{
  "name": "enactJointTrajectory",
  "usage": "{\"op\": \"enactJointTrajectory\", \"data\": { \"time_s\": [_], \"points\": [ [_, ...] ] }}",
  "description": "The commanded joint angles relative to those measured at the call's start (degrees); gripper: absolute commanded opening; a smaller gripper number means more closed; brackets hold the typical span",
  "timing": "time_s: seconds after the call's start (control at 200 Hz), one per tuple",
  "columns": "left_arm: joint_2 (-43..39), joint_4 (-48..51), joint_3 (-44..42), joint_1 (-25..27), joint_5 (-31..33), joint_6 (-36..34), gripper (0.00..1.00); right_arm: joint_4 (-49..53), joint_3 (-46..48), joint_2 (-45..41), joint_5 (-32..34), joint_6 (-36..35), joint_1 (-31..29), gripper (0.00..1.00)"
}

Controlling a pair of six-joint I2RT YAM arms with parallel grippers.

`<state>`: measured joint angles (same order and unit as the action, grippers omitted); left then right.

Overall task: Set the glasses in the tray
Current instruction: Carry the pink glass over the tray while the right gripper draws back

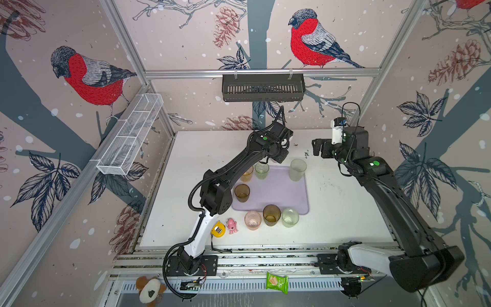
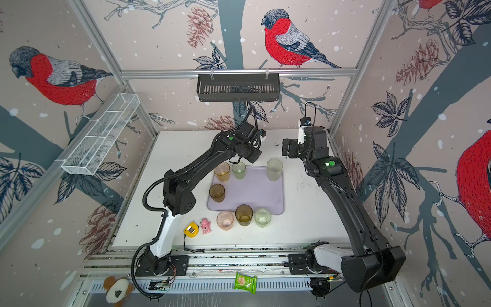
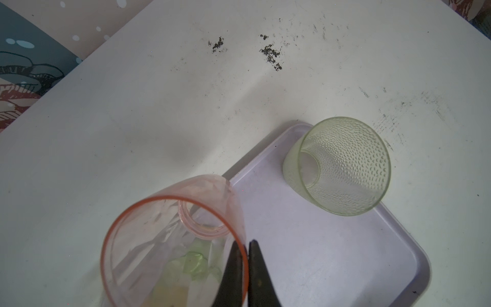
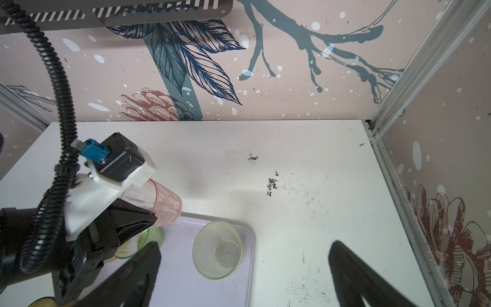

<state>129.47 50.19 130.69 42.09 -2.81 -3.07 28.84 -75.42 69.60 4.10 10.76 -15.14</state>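
My left gripper (image 3: 245,243) is shut on the rim of a pink glass (image 3: 172,239), which hangs tilted over the far edge of the lavender tray (image 1: 276,191). In both top views the left wrist hides that glass. An amber glass (image 1: 247,174), a green glass (image 1: 261,170), a tall frosted glass (image 1: 298,169) and a brown glass (image 1: 242,192) stand on the tray. A pink glass (image 1: 253,220), a brown glass (image 1: 271,214) and a pale green glass (image 1: 290,217) stand on the table before its front edge. My right gripper (image 1: 317,147) hovers open and empty beyond the tray's far right corner.
A yellow tape measure (image 1: 218,229) and a pink toy figure (image 1: 232,226) lie left of the front glasses. A black slatted basket (image 1: 263,87) hangs on the back wall. A white mesh basket (image 1: 130,135) hangs on the left wall.
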Motion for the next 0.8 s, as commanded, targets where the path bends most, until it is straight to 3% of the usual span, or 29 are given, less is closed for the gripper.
{"op": "enactJointTrajectory", "data": {
  "time_s": [0.0,0.79],
  "points": [
    [-1.12,-1.77,-0.98,0.45,-0.63,-1.76,0.0,-1.31,0.07,-0.33,0.57,0.9,0.26,1.0],
    [-1.24,-3.25,-7.79,3.25,-1.06,-3.87,0.0,-1.2,-0.7,-0.17,0.92,1.23,0.64,1.0]
  ]
}}
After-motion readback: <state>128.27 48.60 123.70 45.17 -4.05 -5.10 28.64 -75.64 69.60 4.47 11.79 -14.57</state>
